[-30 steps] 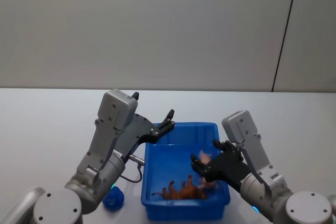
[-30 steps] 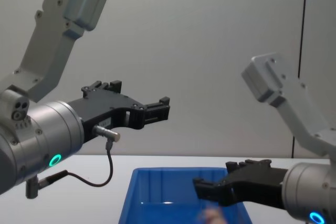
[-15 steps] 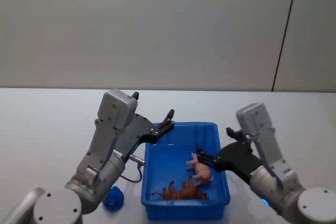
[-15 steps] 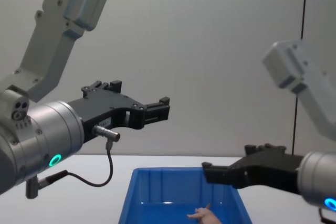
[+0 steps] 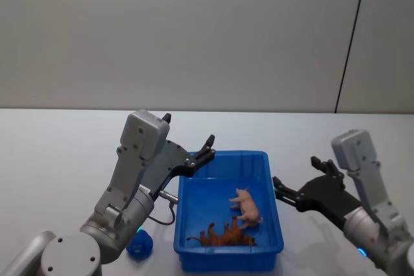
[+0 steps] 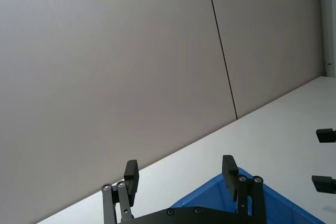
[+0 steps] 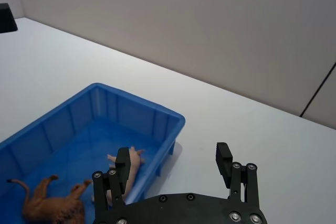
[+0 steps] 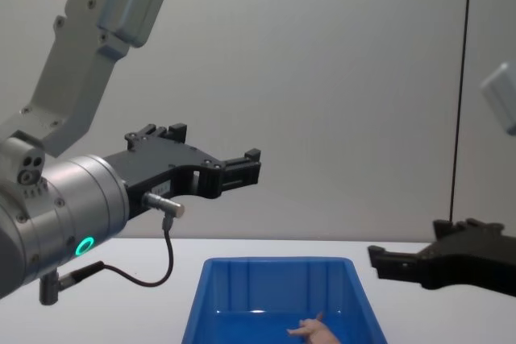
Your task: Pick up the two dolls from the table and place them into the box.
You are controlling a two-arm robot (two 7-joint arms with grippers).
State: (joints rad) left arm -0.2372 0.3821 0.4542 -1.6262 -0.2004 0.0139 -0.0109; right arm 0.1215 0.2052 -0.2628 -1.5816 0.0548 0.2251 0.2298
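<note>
I am holding my right hand (image 5: 294, 174) in the air just beside the right wall of the box (image 5: 223, 155), over bare tabletop (image 5: 65, 140). Its fingers are spread wide and nothing is sitting between them; my right wrist view is showing the two black fingers (image 7: 223, 157) apart, with the box and white tabletop (image 7: 236, 124) beyond them.

My left hand (image 5: 202, 150) is hanging raised near the far left corner of the box, its fingers also spread and carrying nothing. In the chest view that left hand (image 8: 246, 168) is standing well above the blue rim (image 8: 274, 262), pointing across toward the right.

Both dolls are lying inside the box. The pink doll (image 5: 247, 206) is lying on its side in the right half of the box floor, near the right wall, with its legs sticking out sideways. The orange-brown doll (image 5: 223, 234) is lying on its side as well, along the near wall, just beside the pink one; I cannot tell whether the two are touching. From my right wrist I am seeing the pink doll (image 7: 135, 163) partly behind one finger and the orange-brown doll (image 7: 52, 205) farther along the blue floor. In the chest view, part of the pink doll (image 8: 314, 329) is showing inside the box at the bottom of the picture.

The box is sitting flat on the tabletop, between my two arms.
</note>
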